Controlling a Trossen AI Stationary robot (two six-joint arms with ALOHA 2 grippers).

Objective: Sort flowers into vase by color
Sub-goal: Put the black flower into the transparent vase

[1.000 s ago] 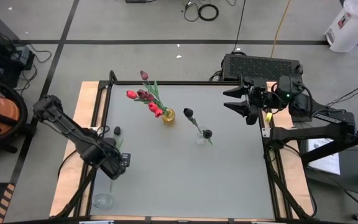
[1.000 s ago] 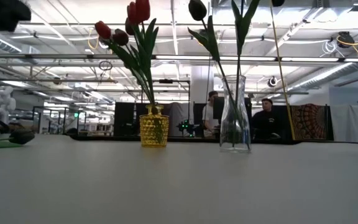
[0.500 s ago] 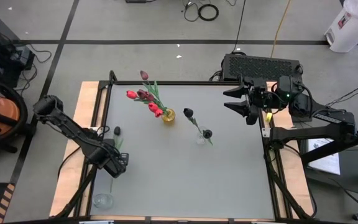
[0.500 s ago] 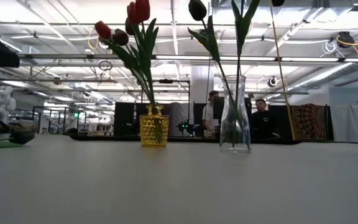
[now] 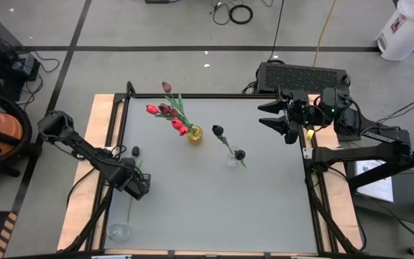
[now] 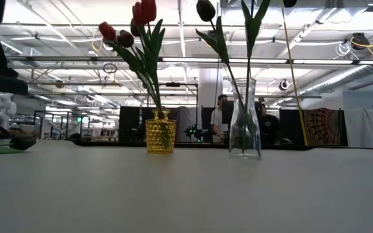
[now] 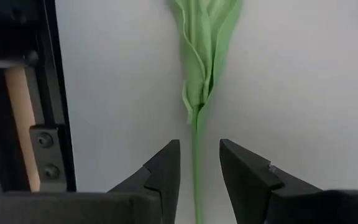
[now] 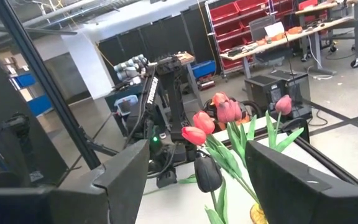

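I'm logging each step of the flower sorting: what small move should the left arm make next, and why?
Probably close the left end effector on the green stem. Its fingers stand open on either side of the stem of a dark tulip lying on the table near its left edge, and nothing is gripped yet. The right end effector waits open at the far right edge.
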